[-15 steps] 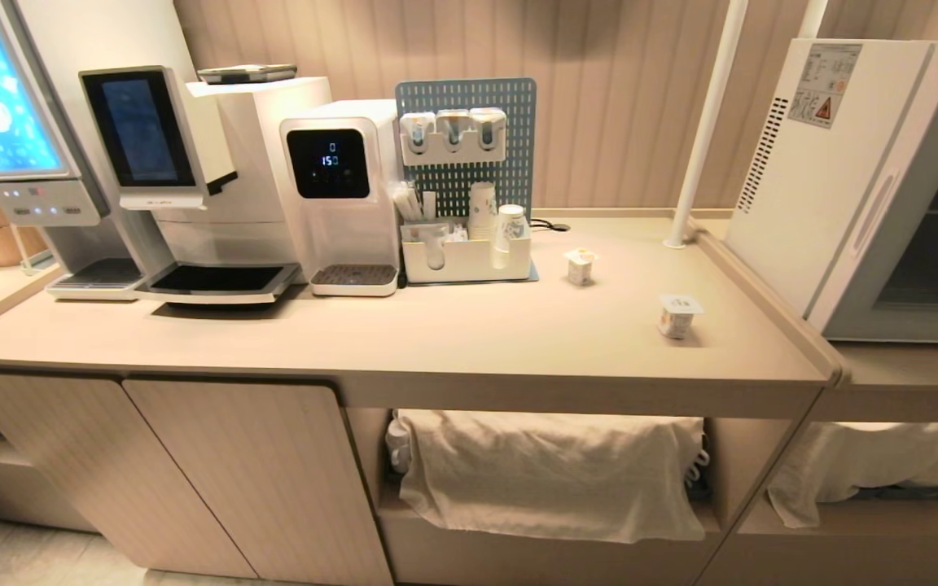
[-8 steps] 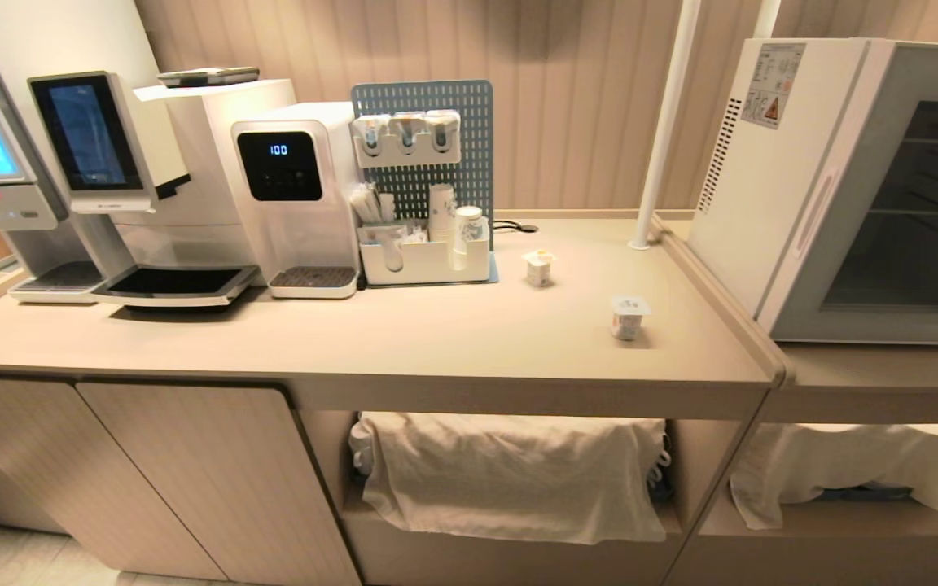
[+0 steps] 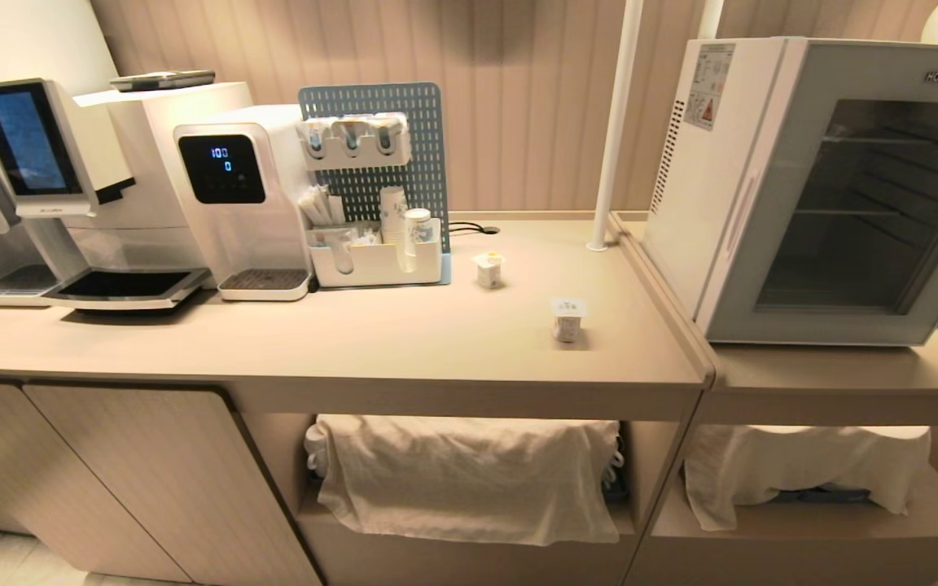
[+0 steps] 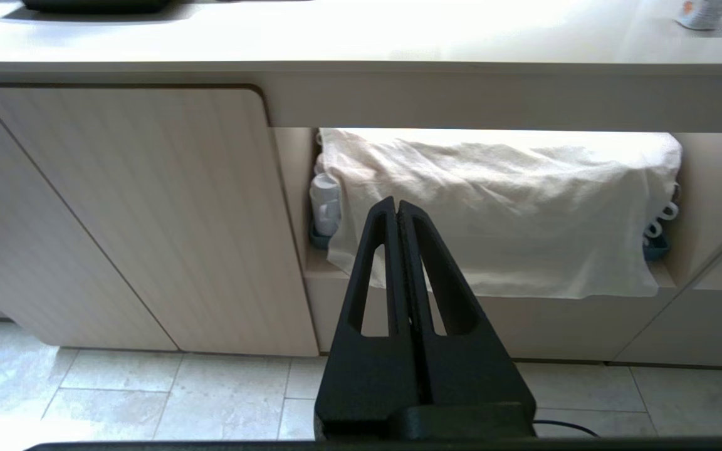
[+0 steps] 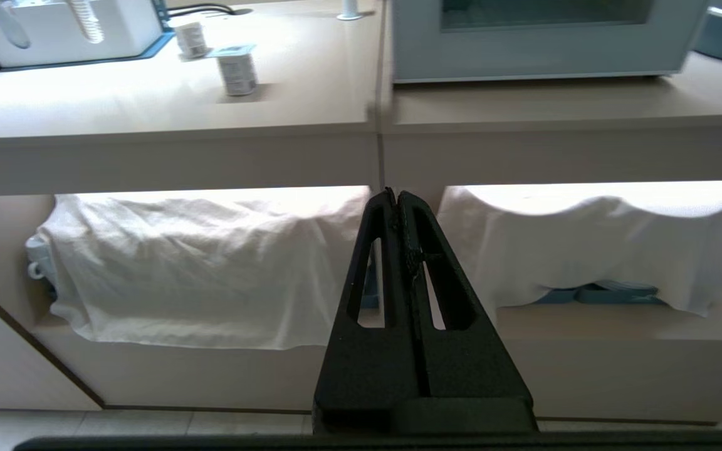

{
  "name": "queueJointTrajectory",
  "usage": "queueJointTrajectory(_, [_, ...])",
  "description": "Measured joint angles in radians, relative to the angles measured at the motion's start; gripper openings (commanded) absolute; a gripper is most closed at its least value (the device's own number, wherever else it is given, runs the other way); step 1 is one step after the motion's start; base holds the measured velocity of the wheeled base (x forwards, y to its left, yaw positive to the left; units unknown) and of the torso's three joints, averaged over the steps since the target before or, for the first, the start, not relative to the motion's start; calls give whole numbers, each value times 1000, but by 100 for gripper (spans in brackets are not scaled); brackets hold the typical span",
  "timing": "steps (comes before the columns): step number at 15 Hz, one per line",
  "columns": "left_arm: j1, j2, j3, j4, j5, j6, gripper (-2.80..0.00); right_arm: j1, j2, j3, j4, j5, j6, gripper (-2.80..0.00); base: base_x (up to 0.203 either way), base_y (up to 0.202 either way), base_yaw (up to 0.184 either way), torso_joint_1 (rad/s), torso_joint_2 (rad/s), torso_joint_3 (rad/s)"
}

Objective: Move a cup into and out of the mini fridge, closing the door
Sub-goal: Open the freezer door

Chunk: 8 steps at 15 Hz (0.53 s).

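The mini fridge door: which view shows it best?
Head view: the door shows whole, shut, its dark window and lettering clear. Right wrist view catches only its bottom frame. Left wrist view shows none of it.

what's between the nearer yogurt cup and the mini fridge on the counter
Only bare countertop and its raised edge lie between the nearer yogurt cup and the mini fridge, seen in the head view.

"HOMESUN" runs along the top right of the door of the mini fridge at the right. Left of centre, the water dispenser has a dark display showing "100" above "0".
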<state>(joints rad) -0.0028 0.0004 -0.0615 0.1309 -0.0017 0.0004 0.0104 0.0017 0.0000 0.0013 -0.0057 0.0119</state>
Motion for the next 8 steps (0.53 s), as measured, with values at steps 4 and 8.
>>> queueJointTrajectory(4, [0, 0, 0, 0, 0, 0, -280, 0, 0, 0, 1, 0, 0, -280, 0, -194, -2, 0, 3, 2])
queueJointTrajectory(8, [0, 0, 0, 0, 0, 0, -280, 0, 0, 0, 0, 0, 0, -280, 0, -194, 0, 1, 1, 4])
